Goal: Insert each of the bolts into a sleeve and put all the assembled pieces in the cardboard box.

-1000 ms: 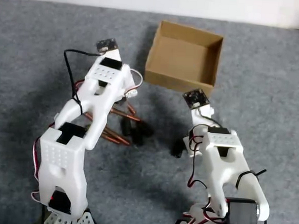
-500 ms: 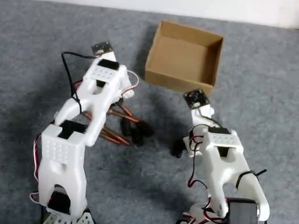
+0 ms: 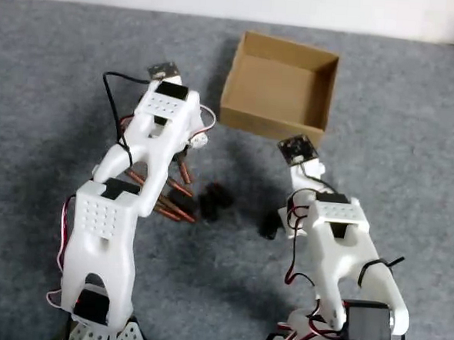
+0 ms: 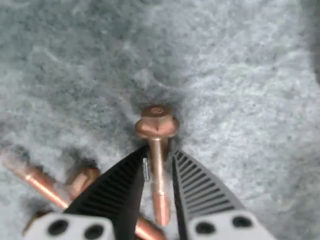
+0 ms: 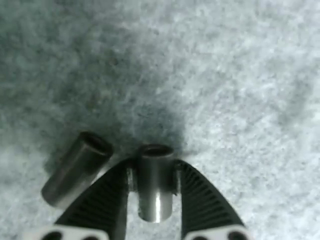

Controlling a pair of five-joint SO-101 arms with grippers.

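Observation:
My left gripper [image 4: 159,154] is shut on the shank of a copper bolt [image 4: 157,125], whose flanged hex head sticks out past the fingertips just above the carpet. From above, that bolt [image 3: 184,171] hangs under the left arm's wrist. More copper bolts [image 4: 35,177] lie beside it on the carpet, seen from above as a small cluster of bolts [image 3: 167,209]. My right gripper [image 5: 154,167] is shut on a dark metal sleeve [image 5: 155,200], open end facing away. A second sleeve [image 5: 75,172] lies right next to it. The open cardboard box [image 3: 270,125] stands at the back.
Two dark sleeves [image 3: 213,200] lie on the grey carpet between the arms. The right gripper [image 3: 271,223] sits low, just to their right. Open carpet stretches left of the box and along the right side.
The left arm swung a little left, then back right and down. The bolt in its fingers has turned away from the pile. The right arm has kept still.

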